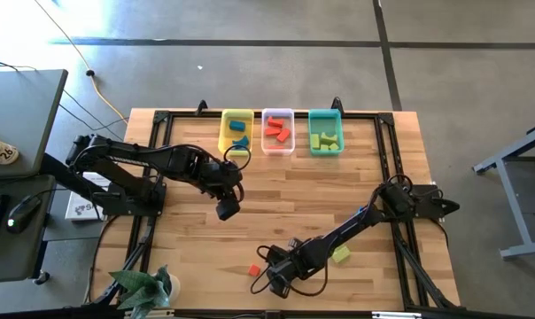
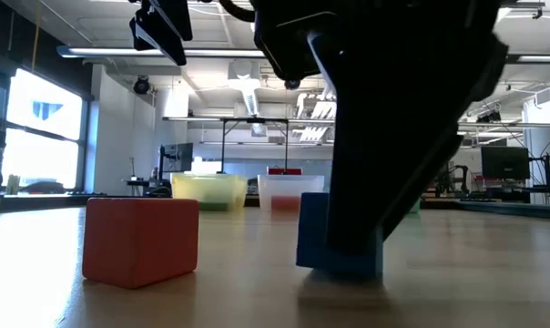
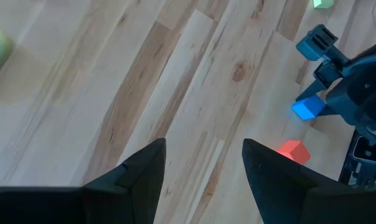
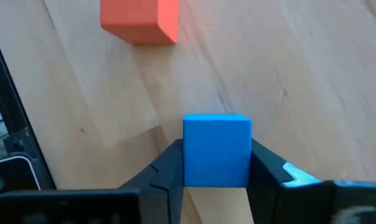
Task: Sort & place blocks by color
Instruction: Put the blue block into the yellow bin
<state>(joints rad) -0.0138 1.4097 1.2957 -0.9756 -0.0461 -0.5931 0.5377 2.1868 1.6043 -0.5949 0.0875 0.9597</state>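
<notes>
A blue cube block sits near the table's front edge, between the fingers of my right gripper, which is shut on it. A red-orange block lies on the wood just to its left. A yellow-green block lies to the right of my right arm. My left gripper hangs open above bare wood in the middle of the table; its own view shows nothing between its fingers. My right gripper pinches the blue cube by two opposite side faces between its two fingers. The fingers come steeply from above, slanting in from the table's far right. The cube stands upright with its underside on the table.
Along the far edge stand a yellow tray, a clear tray and a teal tray, each holding blocks. A small red-orange piece lies beside my right arm. A potted plant stands at the near left corner.
</notes>
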